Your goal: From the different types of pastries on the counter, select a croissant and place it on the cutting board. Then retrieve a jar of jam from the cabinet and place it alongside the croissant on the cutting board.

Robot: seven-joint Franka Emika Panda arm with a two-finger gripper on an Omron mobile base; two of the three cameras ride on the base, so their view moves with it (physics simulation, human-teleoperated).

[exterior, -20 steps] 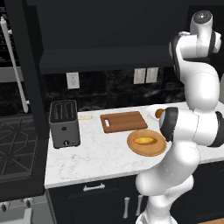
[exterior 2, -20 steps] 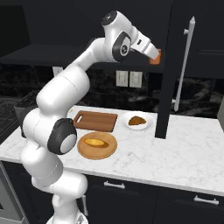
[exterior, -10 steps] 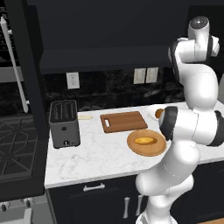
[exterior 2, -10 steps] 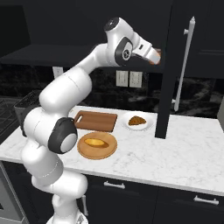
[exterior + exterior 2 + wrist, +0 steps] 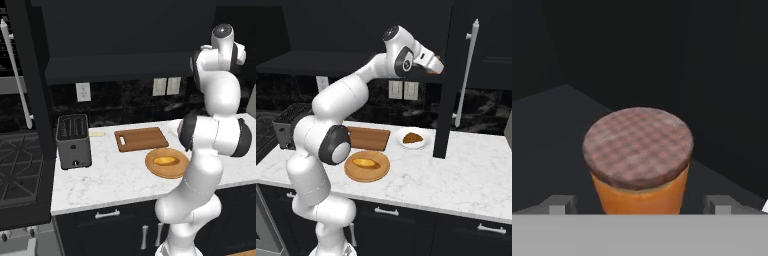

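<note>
claw (image 5: 640, 205) spread wide, fingertips (image 5: 559, 204) standing apart to either side of the jar of jam (image 5: 638, 162), not yet pinching it. jar upright on the dark shelf of the cabinet (image 5: 552, 115), between the tips and just ahead of the hand, checked brownish lid turned toward the camera, orange body below. seen from the right base view, hand reaching up into the black upper cabinet, an orange spot at its tip (the jar, most likely).

task barely half begun, judging from the lie of things. croissant (image 5: 412, 137) far below the claw and a little to its left, sitting on a small white plate (image 5: 402, 143), not on the cutting board (image 5: 370, 137). board bare, just beside that plate. so first step looks undone, second step in hand: jar reached but not gripped. left to do: close on the jar, lift out, carry down to the board, and get the croissant there too.

golden bun (image 5: 364, 162) on the round wooden plate (image 5: 378, 172), pale stick pastry (image 5: 97, 134) beside the toaster (image 5: 73, 140), both well below the claw.

no brand, label or readable writing anywhere, jar included.
</note>
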